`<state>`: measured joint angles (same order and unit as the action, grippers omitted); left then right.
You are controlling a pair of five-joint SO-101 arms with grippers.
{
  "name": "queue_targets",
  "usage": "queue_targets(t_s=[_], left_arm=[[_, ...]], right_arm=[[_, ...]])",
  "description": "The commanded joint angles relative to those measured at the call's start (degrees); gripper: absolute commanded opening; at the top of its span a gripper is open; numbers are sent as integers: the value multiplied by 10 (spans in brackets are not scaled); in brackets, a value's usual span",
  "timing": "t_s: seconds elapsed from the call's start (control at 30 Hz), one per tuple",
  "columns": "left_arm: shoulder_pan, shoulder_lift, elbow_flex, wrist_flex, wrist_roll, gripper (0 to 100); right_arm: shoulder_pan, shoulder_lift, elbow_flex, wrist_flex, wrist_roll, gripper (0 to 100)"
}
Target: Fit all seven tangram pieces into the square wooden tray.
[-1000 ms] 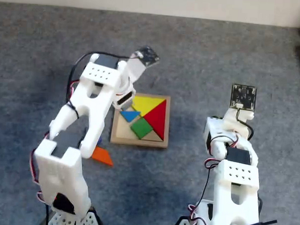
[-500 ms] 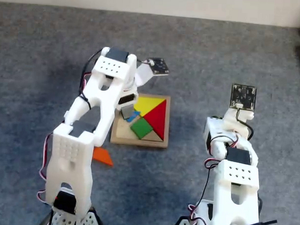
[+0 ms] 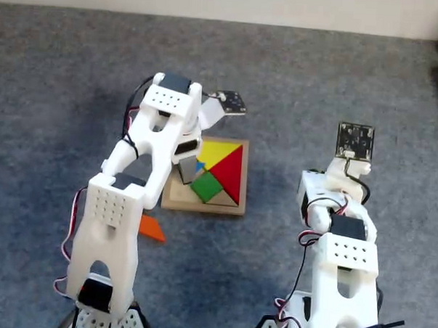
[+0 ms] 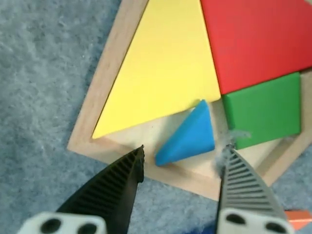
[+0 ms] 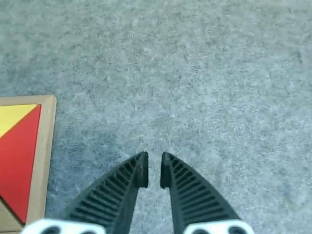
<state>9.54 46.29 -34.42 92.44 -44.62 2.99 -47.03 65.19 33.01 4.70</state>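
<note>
Blue triangle (image 4: 187,136): lies on the bare floor of the tray (image 4: 105,73), its point against the long edge of the yellow triangle (image 4: 161,63), just beside the green square (image 4: 261,109). It sits askew and looks not yet squared into its gap.
Handling: probably light, stiff painted wood. The smooth faces are likely to slide on the floor under a nudge. It is thin, so there is little edge to pinch.
Hold: best across two opposite edges near the middle, not at a corner, where it could twist out.
Other pieces: the red triangle (image 4: 258,39) is seated next to the yellow one. An orange piece (image 3: 151,228) lies on the carpet outside the tray, near the left arm's base.
Left gripper (image 4: 184,150): reaches forward over the tray's left side and points down. Its jaws are spread, one each side of the blue triangle, gripping nothing.
Right gripper (image 5: 153,161): hangs over bare carpet beside the tray, well apart from the pieces. Its jaws are drawn almost together and hold nothing.
</note>
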Motion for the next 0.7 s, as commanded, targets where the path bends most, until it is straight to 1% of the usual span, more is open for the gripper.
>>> queue_targets(t_s=[0.0, 0.13, 0.33, 0.43, 0.67], left_arm=[[11, 8, -17, -1, -4, 247], [14, 12, -17, 1, -4, 168], [15, 11, -16, 4, -3, 114], [15, 10, -17, 4, 36, 89], [10, 10, -60, 11, 94, 84]], right_arm=[[-10, -17, -5, -13, -4, 56], [-10, -17, -5, -13, -4, 56], [-9, -17, -5, -13, -4, 56], [-8, -17, -5, -13, -4, 56], [-8, -17, -5, -13, -4, 56]])
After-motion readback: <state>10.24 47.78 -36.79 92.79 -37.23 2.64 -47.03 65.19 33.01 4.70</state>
